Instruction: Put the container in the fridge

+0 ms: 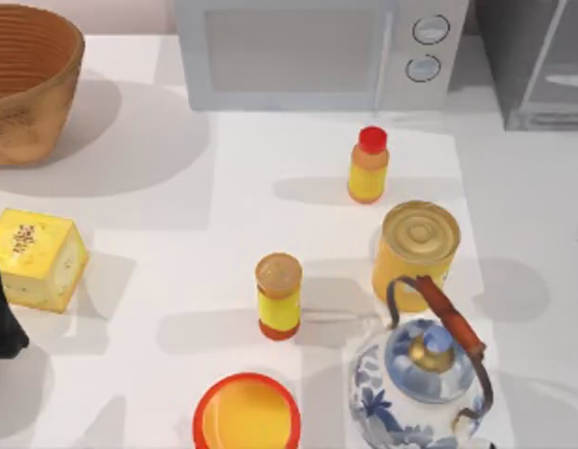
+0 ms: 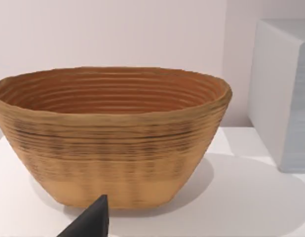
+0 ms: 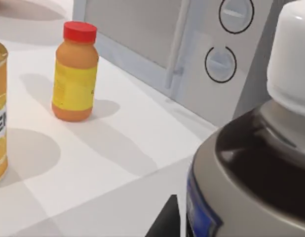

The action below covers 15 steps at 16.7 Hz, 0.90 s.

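— Where is the container (image 3: pixel 261 163)?

— Right up against the right wrist camera, I think: a rounded vessel with a dark shoulder and a pale cap, just off the knob end of the microwave (image 1: pixel 317 51). The right gripper (image 3: pixel 165 219) is a dark sliver beside it. I cannot tell whether it grips the vessel or how wide it stands.

— And the left?

— The left gripper (image 2: pixel 91 219) sits parked at the surface's left edge, facing the woven basket (image 2: pixel 113 133). Its state I cannot tell either.

— What could go wrong?

— The fridge (image 1: pixel 532 65) stands at the far right corner, right beside the microwave. A swing that cuts too close would likely clip the microwave's corner and jar the vessel. If the hold is shallow, the rounded body may slip or tilt. The fridge's door panel looks slanted, perhaps ajar. If the gap is tight, the container could strike the frame.

— Anything nearby to knock over?

— The red-capped bottle (image 1: pixel 368 166) and the gold-lidded can (image 1: pixel 416 251) stand near the path. The teapot (image 1: pixel 422 379) has a tall handle that a low arm could catch.

— The surface itself?

— The surface (image 1: pixel 149 234) is white and flat, with a paler mat under the middle things and soft shadows. A plain pale wall (image 2: pixel 118 29) closes the room behind it.
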Tool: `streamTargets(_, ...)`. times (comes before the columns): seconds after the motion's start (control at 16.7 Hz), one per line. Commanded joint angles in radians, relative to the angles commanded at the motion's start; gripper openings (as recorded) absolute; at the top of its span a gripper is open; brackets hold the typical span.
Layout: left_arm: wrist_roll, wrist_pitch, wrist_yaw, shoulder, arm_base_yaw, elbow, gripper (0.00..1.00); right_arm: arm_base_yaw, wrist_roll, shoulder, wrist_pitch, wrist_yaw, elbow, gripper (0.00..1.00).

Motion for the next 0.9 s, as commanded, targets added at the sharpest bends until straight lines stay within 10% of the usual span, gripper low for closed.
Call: streamTargets(0.9, 0.0, 0.0, 0.0, 0.0, 0.0, 0.0, 1.0, -0.242, -0.797, -0.131, -1.363, -0.196, 0.249, 0.01)
